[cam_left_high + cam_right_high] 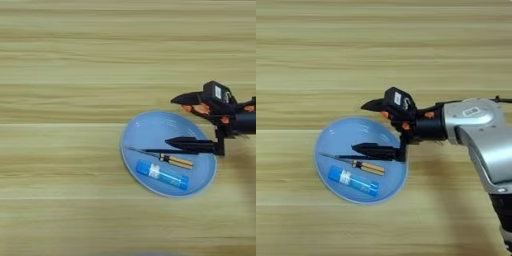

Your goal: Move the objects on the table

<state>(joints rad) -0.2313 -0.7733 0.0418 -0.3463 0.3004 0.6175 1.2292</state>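
Observation:
Three of the objects lie in a blue oval plate (145,131) on the table (60,60). One is a thin screwdriver (165,157) with a tan handle. Another is a blue tube (162,175) with a white label, just in front of it. The third is a thin black stick. My right gripper (358,126) comes in from the right and stands open, its two black fingers wide apart. The lower finger reaches over the plate just above the screwdriver. The upper finger lies at the plate's far right rim. Orange patches (201,108) show by the upper finger's base; I cannot tell what they belong to.
The silver forearm (476,125) crosses the table's right side and runs down toward the bottom right corner. Bare wood planks stretch to the left of the plate and behind it.

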